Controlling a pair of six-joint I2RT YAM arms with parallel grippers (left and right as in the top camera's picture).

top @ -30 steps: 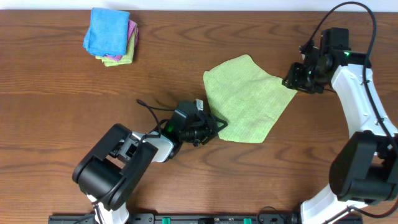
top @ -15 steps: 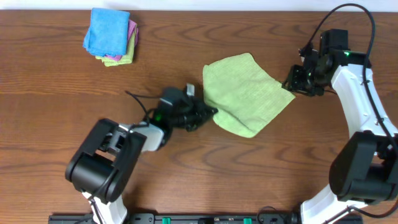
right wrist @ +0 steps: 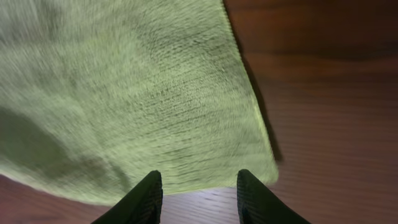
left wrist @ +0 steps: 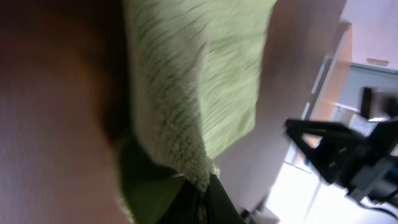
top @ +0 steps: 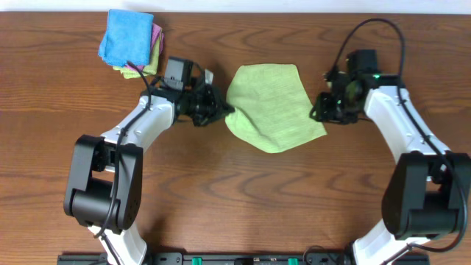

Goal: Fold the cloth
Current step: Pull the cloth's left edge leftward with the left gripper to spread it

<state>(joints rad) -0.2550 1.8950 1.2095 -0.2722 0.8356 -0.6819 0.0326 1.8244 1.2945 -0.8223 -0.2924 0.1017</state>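
Cloth [top: 274, 107]: lime-green, fuzzy, irregular outline.

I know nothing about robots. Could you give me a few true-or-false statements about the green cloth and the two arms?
1. The green cloth lies on a wooden table. True.
2. The left gripper pinches the cloth's edge. True.
3. The right gripper is clamped shut on the cloth. False: its fingers stand apart at the cloth's edge.
4. The stack of folded cloths sits on the green cloth. False: it lies apart, near the table's far corner.
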